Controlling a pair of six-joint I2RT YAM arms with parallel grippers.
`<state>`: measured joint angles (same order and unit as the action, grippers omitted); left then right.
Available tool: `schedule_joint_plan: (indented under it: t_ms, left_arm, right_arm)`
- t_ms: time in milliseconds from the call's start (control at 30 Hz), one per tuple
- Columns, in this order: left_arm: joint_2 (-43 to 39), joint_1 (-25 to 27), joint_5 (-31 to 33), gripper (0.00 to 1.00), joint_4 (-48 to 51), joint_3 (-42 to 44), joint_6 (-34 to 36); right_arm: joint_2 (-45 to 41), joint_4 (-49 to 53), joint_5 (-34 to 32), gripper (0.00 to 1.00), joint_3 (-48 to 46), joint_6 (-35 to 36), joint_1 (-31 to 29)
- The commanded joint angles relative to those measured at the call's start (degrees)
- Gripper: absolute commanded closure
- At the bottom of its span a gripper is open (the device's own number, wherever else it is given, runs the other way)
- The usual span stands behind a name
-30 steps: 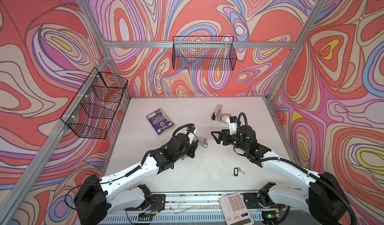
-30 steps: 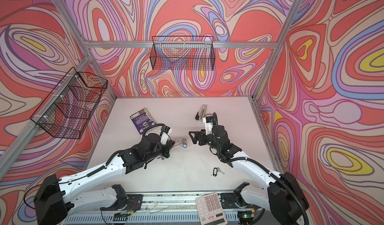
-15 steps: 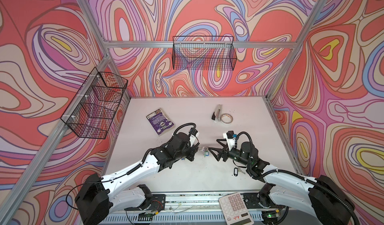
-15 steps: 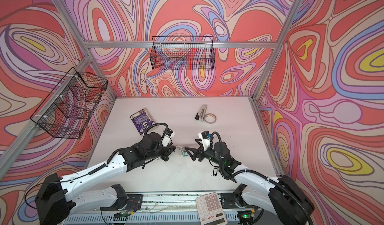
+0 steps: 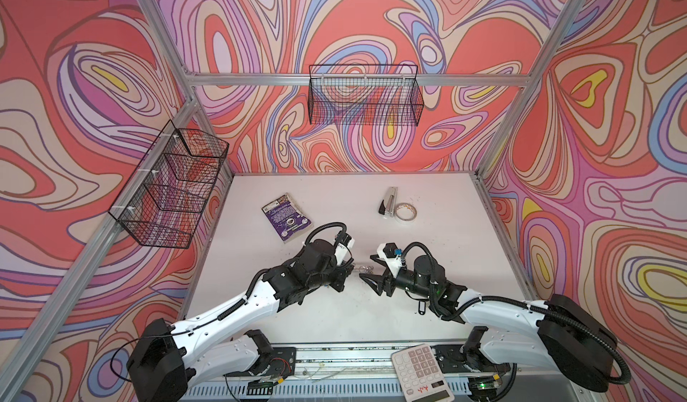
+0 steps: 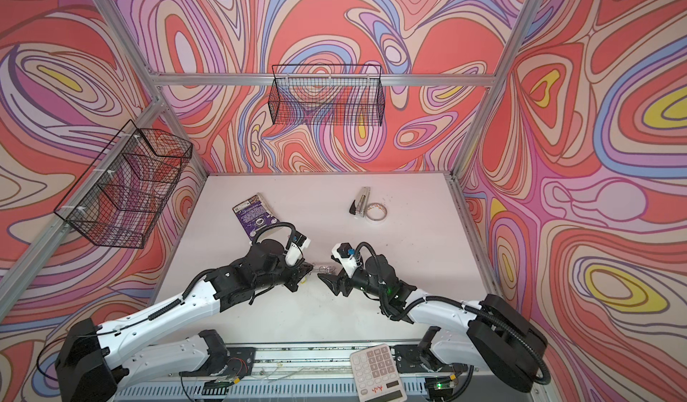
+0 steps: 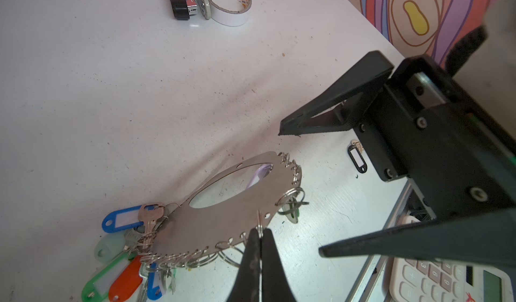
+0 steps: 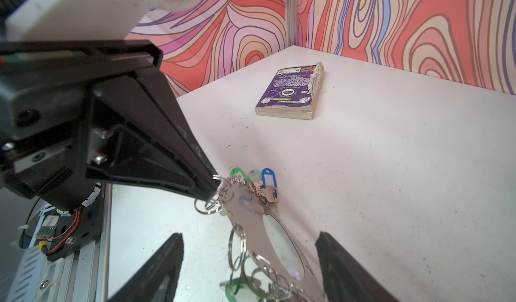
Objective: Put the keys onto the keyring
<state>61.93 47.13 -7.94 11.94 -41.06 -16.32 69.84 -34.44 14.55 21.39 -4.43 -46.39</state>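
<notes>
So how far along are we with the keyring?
Done: several colour-tagged keys already hang on the keyring. In hand: left gripper pinches a rim ring of the keyring; right gripper open astride its other end. Left: black-tagged key lies loose on the table, not picked up or threaded.

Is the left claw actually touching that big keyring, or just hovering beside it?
Touching. In the left wrist view the left gripper is shut, and its tips pinch the keyring at its ringed edge.
</notes>
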Motion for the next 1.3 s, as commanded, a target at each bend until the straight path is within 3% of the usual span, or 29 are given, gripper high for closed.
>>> schedule_joint_plan:
  t_ms: [0,233,767,967,1267]
  left_arm:
    - [-1.80,-0.39,-0.58,1.00,0.62,0.71,-0.28]
    - [-2.82,-0.44,-0.14,1.00,0.81,0.97,-0.91]
    - [-2.74,-0.42,0.54,1.00,0.09,1.23,-3.07]
    - [-1.49,-0.41,1.76,1.00,0.24,0.17,-3.28]
    - [-0.15,-0.38,5.30,1.00,0.12,-2.07,-3.00]
  right_arm:
    - [1.74,3.04,-2.24,0.27,1.95,3.84,-1.11]
    - [4.93,4.00,-2.48,0.40,2.97,4.91,-2.82]
    - [6.16,5.88,-3.10,0.90,4.54,5.47,-3.74]
    - [6.53,6.40,-2.11,1.00,4.97,5.02,-3.79]
    - [7.38,7.08,-0.52,1.00,5.51,4.93,-3.72]
